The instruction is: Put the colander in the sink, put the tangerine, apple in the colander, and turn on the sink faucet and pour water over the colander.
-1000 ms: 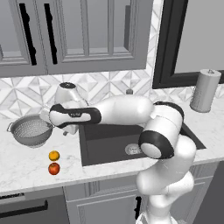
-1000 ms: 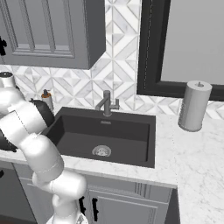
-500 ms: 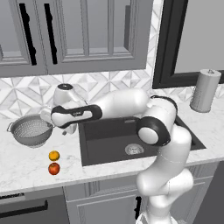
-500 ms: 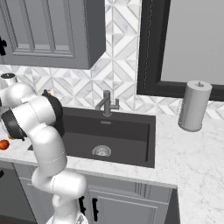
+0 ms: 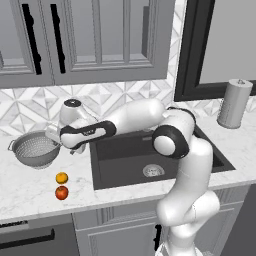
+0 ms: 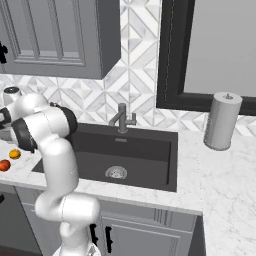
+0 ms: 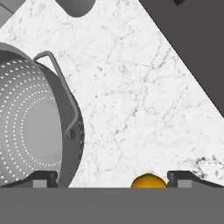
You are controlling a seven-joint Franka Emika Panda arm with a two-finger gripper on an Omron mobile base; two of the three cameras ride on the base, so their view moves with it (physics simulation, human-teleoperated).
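The gripper [image 7: 113, 178] hangs with jaws wide, holding nothing, beside the colander [image 5: 35, 148] near the counter's [image 5: 30, 192] back edge.

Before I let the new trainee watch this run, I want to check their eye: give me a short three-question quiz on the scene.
1. True or false: the colander sits in the sink.
2. Which fruit lies nearer the colander: A) tangerine B) apple?
3. How do the gripper jaws stand?

Key:
1. False; it stands on the counter, left of the sink.
2. A.
3. Open, holding nothing, beside the colander's rim.
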